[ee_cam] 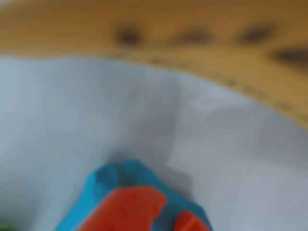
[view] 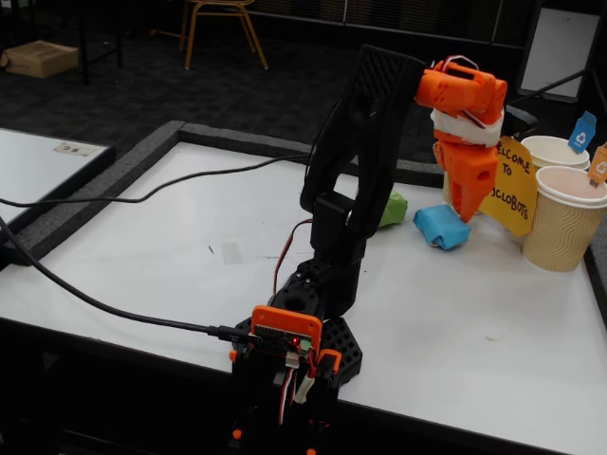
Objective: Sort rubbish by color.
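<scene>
The bright blue paper wad [view: 441, 227] lies on the white table [view: 171, 246], just left of the yellow sign [view: 512, 190]. My orange gripper [view: 467, 212] points straight down and its tips are at the wad's upper right edge. In the blurred wrist view the orange fingers [ee_cam: 127, 209] are over the blue wad [ee_cam: 103, 185], with only a narrow gap between them. The jaws look closed, with nothing held. The lime green wad [view: 393, 209] lies left of the blue one, partly behind the black arm [view: 356, 152]. The orange wad is out of view.
Two ribbed beige paper cups [view: 566, 220] [view: 555, 152] with small flags stand at the right behind the sign. A black cable [view: 142, 197] runs across the table's left half. The arm's base [view: 303, 341] sits at the front edge. A raised grey border rims the table.
</scene>
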